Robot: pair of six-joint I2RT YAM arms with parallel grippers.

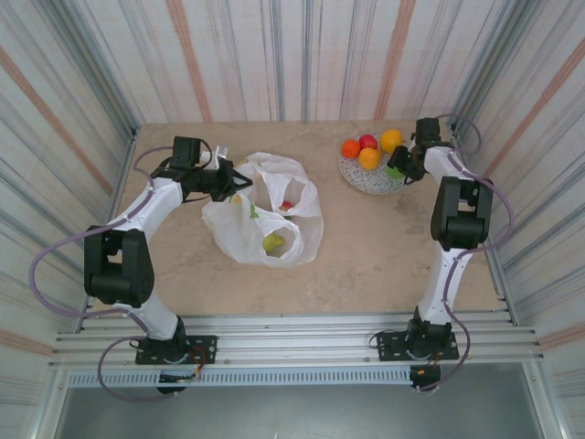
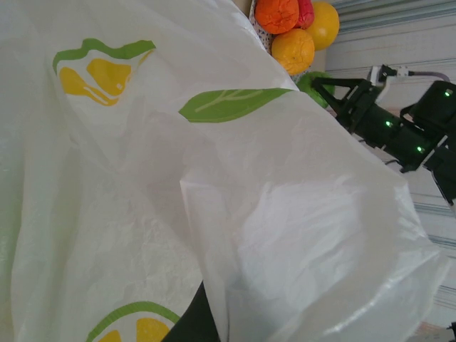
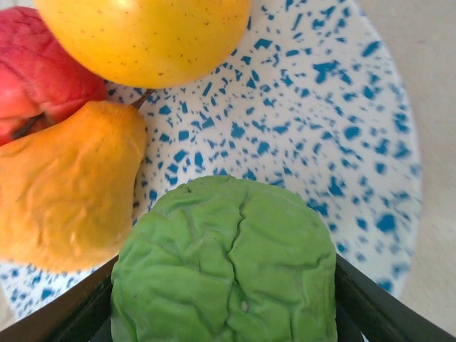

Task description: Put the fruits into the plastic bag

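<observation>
The white lemon-print plastic bag lies open at mid-table, and my left gripper is shut on its left rim, holding it up. In the left wrist view the bag drapes over a dark finger. Inside the bag lie a yellow-green fruit and a small red piece. My right gripper is over the plate's near edge, closing on a wrinkled green fruit. On the plate sit a yellow ball, an orange pear-shaped fruit and a red apple.
The speckled plate stands at the back right, with its blue-flecked surface under the green fruit. Striped walls close in the table on three sides. Bare tabletop lies between the bag and the right arm.
</observation>
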